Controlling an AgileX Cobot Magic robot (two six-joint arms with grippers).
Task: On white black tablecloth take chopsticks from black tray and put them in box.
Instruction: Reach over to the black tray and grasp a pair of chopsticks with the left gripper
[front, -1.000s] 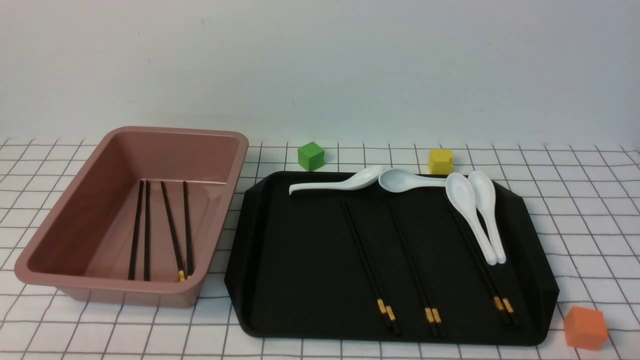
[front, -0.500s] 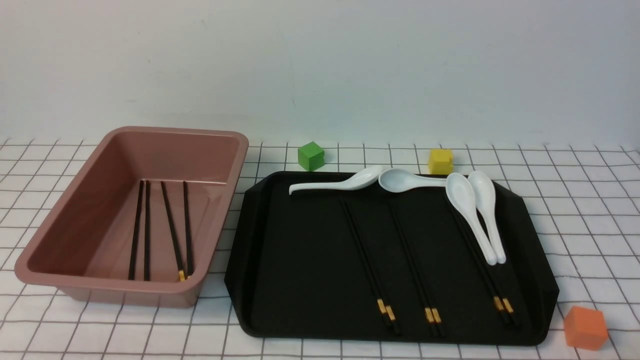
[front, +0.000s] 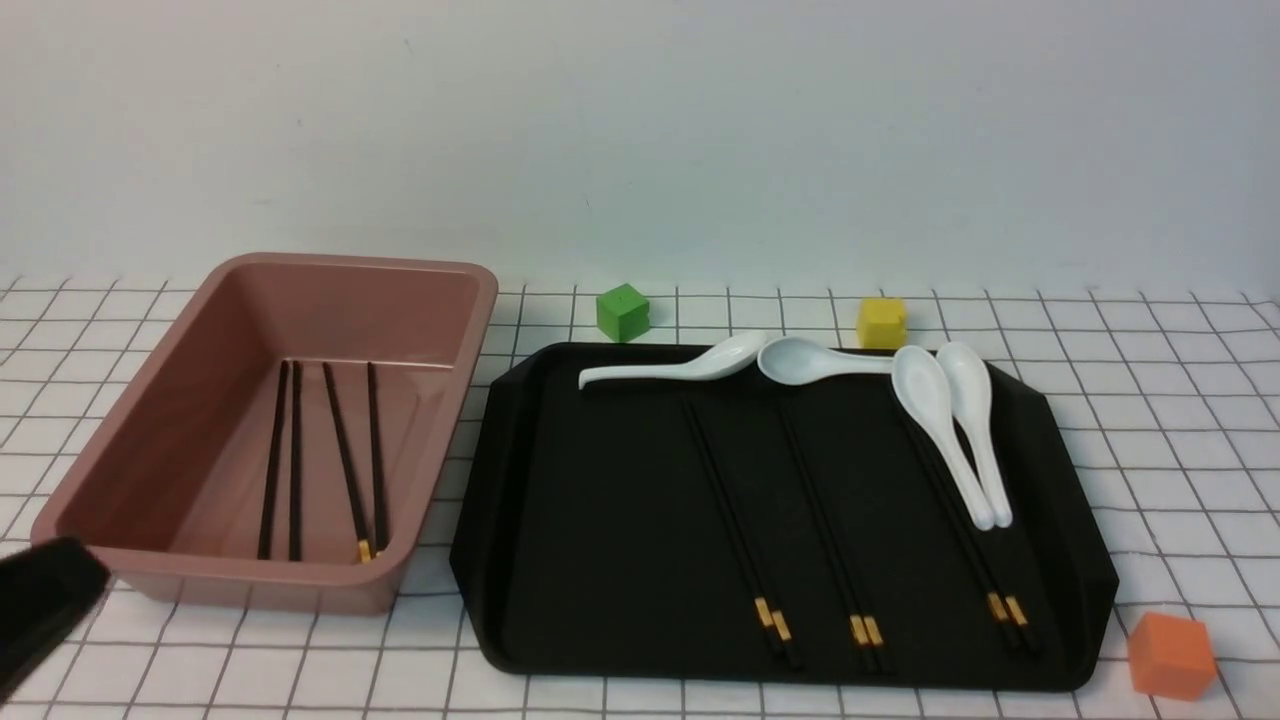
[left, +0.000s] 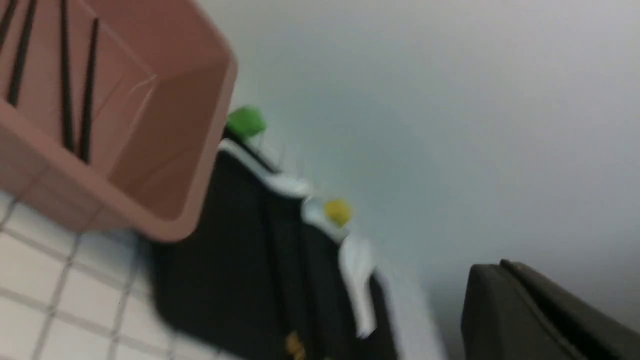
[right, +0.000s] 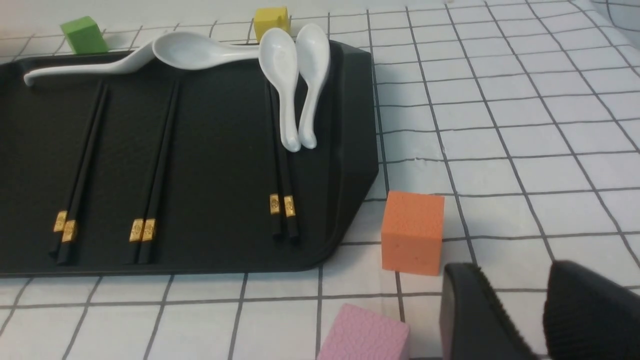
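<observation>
The black tray (front: 600, 560) lies on the grid tablecloth (front: 1180, 450) and holds three pairs of chopsticks (front: 735, 525), (front: 825, 520), (front: 975, 560), gold bands toward me. The box (front: 250, 585) stands to its left with two pairs of chopsticks (front: 290, 460) inside. My left gripper (front: 40, 600) shows at the front left corner, near the box's front corner; in the blurred left wrist view (left: 500, 267) its fingers lie together, empty. My right gripper (right: 510, 270) is open and empty over the cloth, right of the tray (right: 215, 150), and is outside the front view.
Several white spoons (front: 940, 420) lie across the tray's far end, two over the right chopstick pair. A green cube (front: 622, 311) and a yellow cube (front: 881, 322) sit behind the tray. An orange cube (right: 412, 232) and a pink cube (right: 365, 335) sit by the right gripper.
My left gripper has come into the front view at the lower left corner. Chopsticks, spoons, tray and box have not moved.
</observation>
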